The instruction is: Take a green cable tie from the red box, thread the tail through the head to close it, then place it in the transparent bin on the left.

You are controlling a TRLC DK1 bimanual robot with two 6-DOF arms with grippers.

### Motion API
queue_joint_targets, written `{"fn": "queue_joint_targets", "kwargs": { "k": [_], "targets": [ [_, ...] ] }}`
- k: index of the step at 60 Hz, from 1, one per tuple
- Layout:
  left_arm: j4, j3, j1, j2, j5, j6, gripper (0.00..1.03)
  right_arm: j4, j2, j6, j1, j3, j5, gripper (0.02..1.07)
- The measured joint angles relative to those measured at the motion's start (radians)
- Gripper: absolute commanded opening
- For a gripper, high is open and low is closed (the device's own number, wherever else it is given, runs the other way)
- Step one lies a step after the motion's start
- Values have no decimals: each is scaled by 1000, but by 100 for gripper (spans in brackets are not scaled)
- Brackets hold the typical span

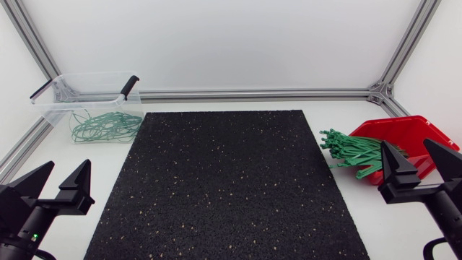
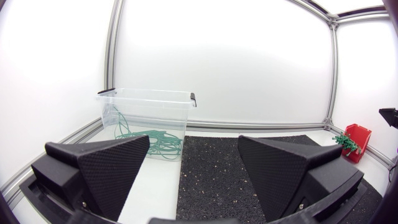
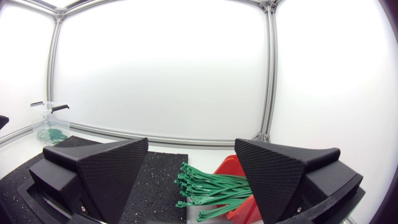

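**Tool state.** The right tool (image 1: pixel 406 148) is spread, with nothing between its 2 fingers. The left tool (image 1: pixel 69 165) is also spread and empty. Neither touches a task item.

**Location of task items.** The green cable ties (image 1: pixel 350 149) lie as 1 loose bundle spilling from the open front of the red box (image 1: pixel 404 128) onto the desk (image 1: pixel 325 115). They sit between the box and the edge of the black mat (image 1: pixel 224 180). The transparent bin (image 1: pixel 50 108) stands at the far left corner, well apart from the bundle.

**Governing relation.**
- The bundle lies just ahead of the right tool and below it. The right wrist view shows it in the gap between the fingers, further out.
- The long axis of the ties runs from the mat edge toward the box, heads at the mat side and tails in the box.
- This axis appears roughly parallel to the line joining the 2 fingers, so pinching across 1 tie would probably call for a wrist turn.
- The right arm is clearly nearer. The left arm sits across the mat, closer to the bin.

**Count.**
- Arms: 2
- Tools: 2
- Red box: 1
- Bin: 1
- Mat: 1
- Open ties: many, packed too tightly to count
- Looped ties in bin (image 1: pixel 105 126): several, exact number not readable
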Motion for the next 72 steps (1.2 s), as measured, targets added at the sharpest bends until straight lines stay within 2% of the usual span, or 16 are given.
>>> {"fn": "queue_joint_targets", "kwargs": {
  "k": [17,51,72],
  "targets": [
    [0,0,0,0,0,0,99,-72,84,0,4,141,-2,104],
    [0,0,0,0,0,0,99,-336,472,15,-63,553,2,104],
    [0,0,0,0,0,0,99,-512,734,-213,-92,751,-11,101]
  ]
}}
